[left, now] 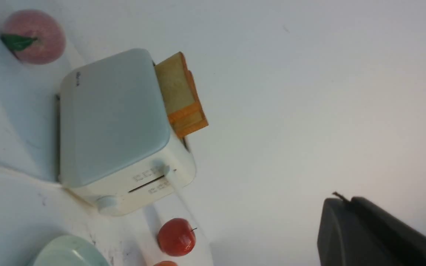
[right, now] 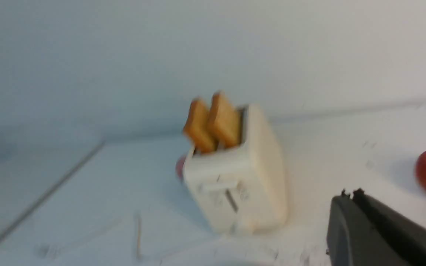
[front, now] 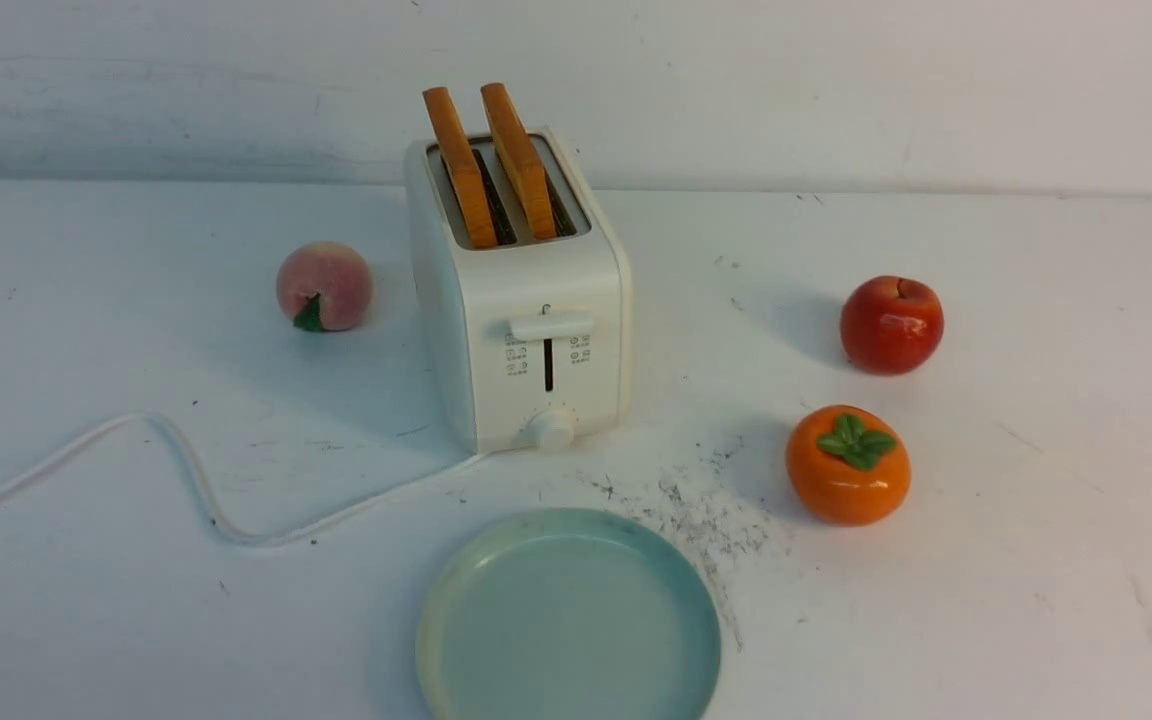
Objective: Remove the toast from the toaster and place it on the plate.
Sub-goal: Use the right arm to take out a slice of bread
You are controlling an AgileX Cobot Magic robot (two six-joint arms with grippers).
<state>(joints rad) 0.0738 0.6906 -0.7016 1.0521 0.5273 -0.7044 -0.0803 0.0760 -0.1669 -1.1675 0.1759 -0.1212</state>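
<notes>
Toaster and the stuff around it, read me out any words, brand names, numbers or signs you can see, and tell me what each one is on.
No text can be read anywhere.
Toaster front: small grey icons beside the lever slot, too small to read.
Toaster side, left wrist view: a small dark mark, too blurred to read.
Plate: no markings visible.
</notes>
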